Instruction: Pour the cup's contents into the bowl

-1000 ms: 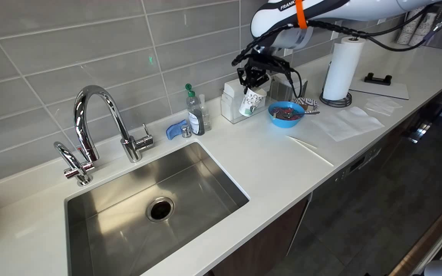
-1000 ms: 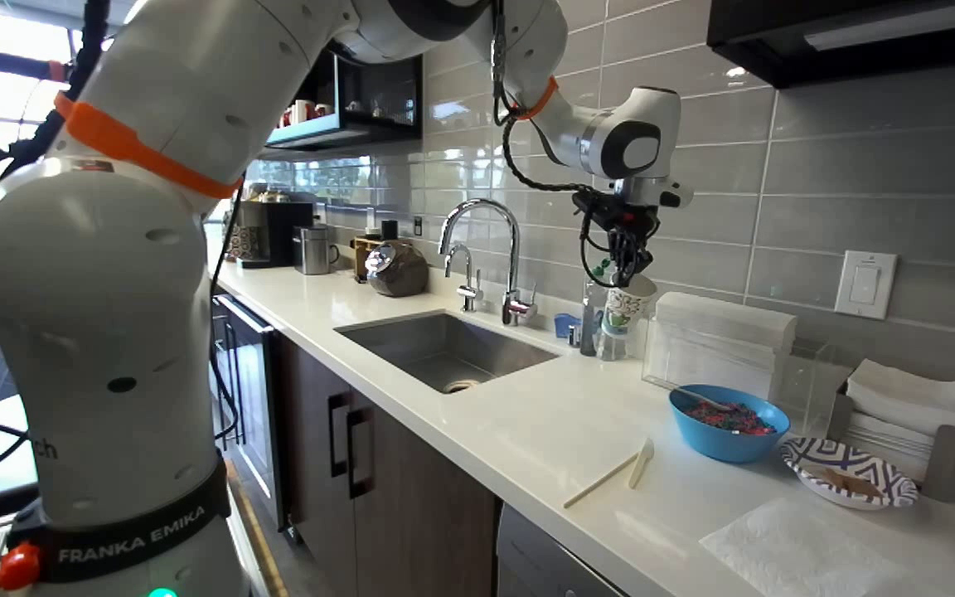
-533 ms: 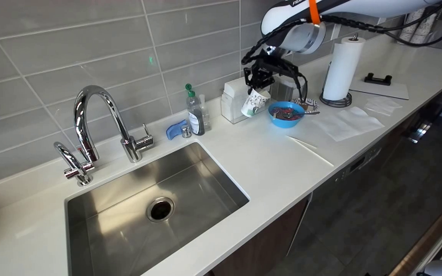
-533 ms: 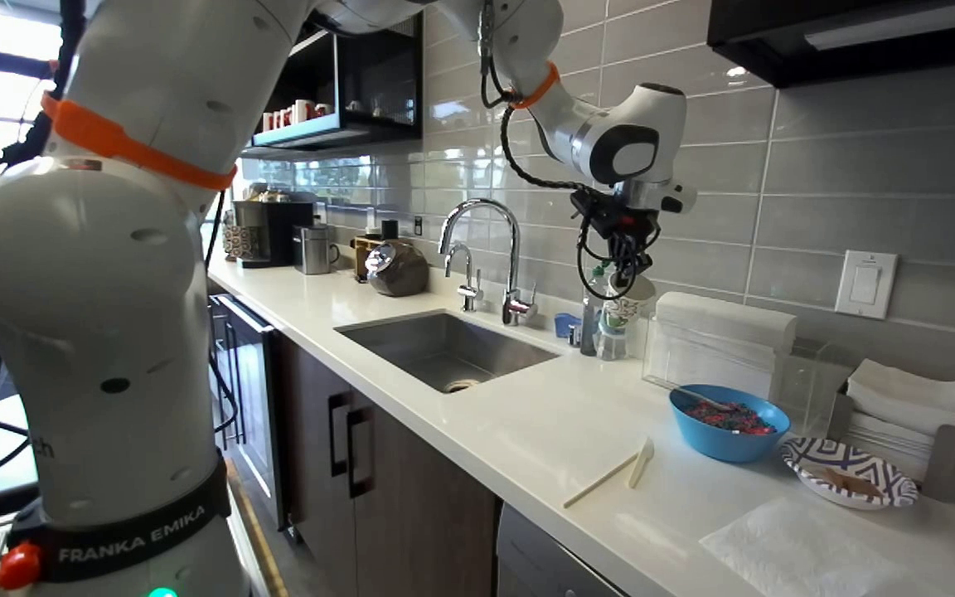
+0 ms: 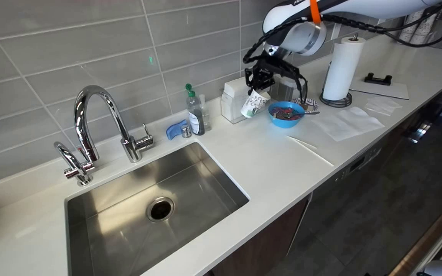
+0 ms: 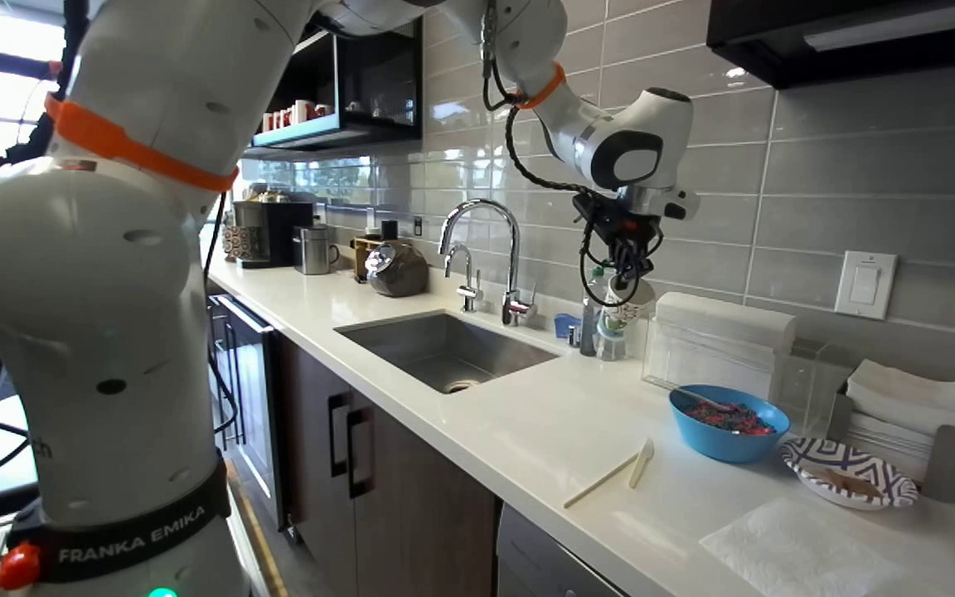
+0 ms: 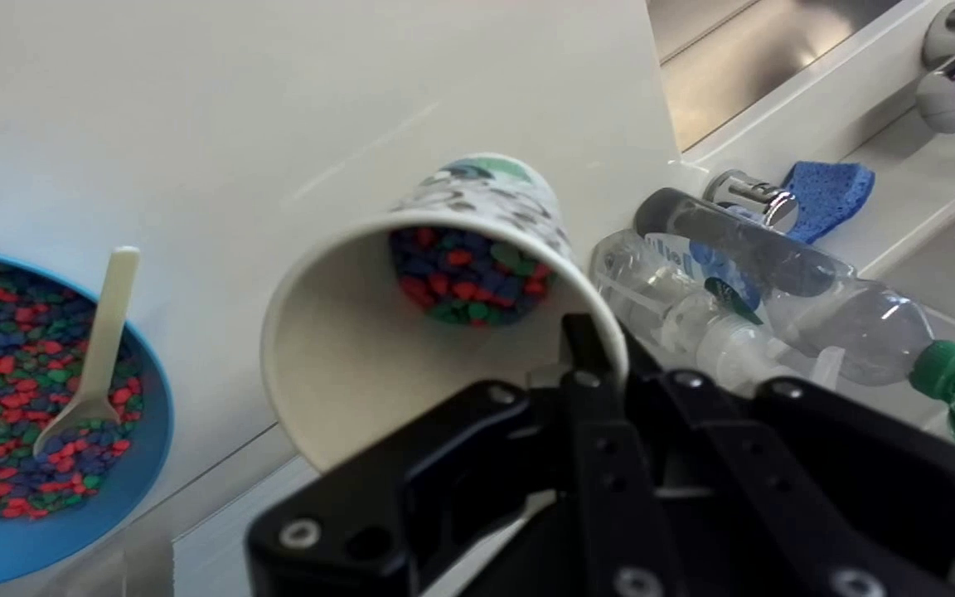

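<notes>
Black two-finger gripper (image 7: 610, 352): its jaws pinch one wall of a white tapered paper cup (image 7: 411, 365), tilted below them; red, green and blue pebble-like bits (image 7: 469, 278) lie in its base; the shallow round bright-blue bowl (image 7: 55, 543) stands beside and below the jaws, apart; likely faults: spillage on the smooth white countertop (image 7: 196, 124), should tipping precede travel; cup twisting, from a one-sided pinch; a knock to the pale spoon (image 7: 100, 348), from too low a pass.
</notes>
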Motion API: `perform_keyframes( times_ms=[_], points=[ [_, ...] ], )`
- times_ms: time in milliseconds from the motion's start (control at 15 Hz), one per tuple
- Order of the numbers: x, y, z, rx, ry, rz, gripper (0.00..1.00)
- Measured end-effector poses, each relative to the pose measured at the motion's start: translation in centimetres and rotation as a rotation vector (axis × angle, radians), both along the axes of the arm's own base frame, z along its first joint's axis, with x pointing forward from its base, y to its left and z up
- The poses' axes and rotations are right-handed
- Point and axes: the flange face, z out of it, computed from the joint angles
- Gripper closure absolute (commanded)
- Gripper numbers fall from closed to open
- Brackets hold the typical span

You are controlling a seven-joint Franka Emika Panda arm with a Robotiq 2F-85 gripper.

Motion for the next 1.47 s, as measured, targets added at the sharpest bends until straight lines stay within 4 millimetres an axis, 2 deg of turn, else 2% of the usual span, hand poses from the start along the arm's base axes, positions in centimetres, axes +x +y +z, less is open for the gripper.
perform_keyframes(
  times_ms=[200,667,1467],
  points=[
    [-0.3,-2.2,-0.5,0.078,-0.03,0.009,0.99],
    [-1.8,-8.7,-1.9,0.291,-0.095,0.006,0.99],
    [-4.4,-15.4,-2.9,0.571,-0.125,0.014,0.99]
  ],
)
